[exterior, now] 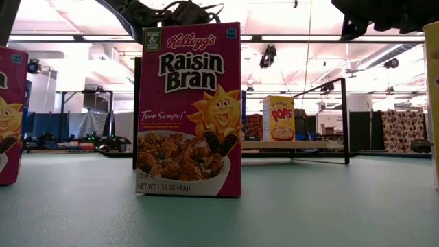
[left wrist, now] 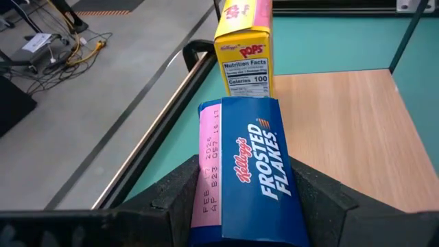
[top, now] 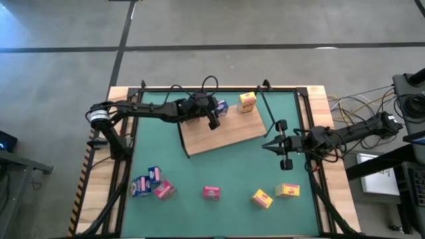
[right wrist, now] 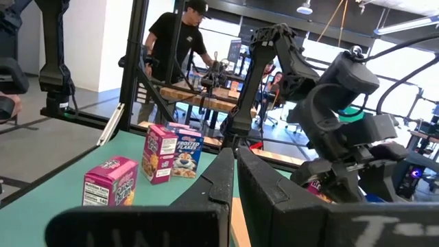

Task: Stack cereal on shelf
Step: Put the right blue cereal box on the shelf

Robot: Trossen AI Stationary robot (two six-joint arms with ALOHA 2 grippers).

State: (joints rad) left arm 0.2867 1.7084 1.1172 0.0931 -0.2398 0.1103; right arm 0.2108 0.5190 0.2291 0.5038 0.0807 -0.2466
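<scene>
Care is needed: the small blue cardboard cereal box point(left wrist: 250, 178), pinched in the left tool point(top: 214, 118) over the light-brown wooden shelf board point(top: 226, 136) near the counter's far edge, should be set upright beside the yellow cardboard box point(top: 247, 101). The right tool point(top: 269, 145), pressed together, waits by the right edge.

A green mat point(top: 219, 169) covers the wooden bench point(top: 335, 166) on a grey floor point(top: 199, 26), loose cables point(top: 345, 103) trail past its right edge, and in the room beyond a person in a dark shirt point(right wrist: 175, 41) stands at a cluttered table point(right wrist: 195, 95) under ceiling lights point(exterior: 75, 14)
</scene>
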